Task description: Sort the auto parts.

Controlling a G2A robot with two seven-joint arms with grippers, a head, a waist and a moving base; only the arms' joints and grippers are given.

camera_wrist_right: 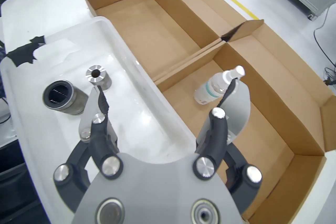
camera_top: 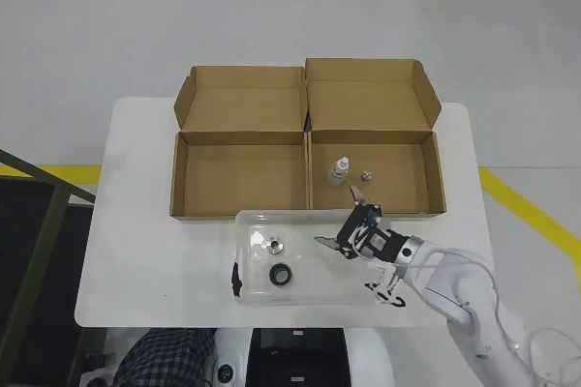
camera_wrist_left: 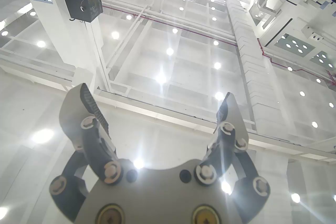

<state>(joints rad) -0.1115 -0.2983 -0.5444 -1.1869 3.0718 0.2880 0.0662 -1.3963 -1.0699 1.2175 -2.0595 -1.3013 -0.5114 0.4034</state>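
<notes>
White bench (camera_top: 136,242) carries a clear tray (camera_wrist_right: 136,114) holding a bearing (camera_wrist_right: 61,99) and steel bushing (camera_wrist_right: 97,76); right claw (camera_wrist_right: 166,90) hangs open, empty, near them, left claw (camera_wrist_left: 155,92) open too. Next, likely: grasp one.

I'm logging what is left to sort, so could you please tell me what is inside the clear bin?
The clear bin holds two metal parts: a small silver bushing and a larger dark-bored sleeve. The floor beneath the open right gripper is bare.
</notes>
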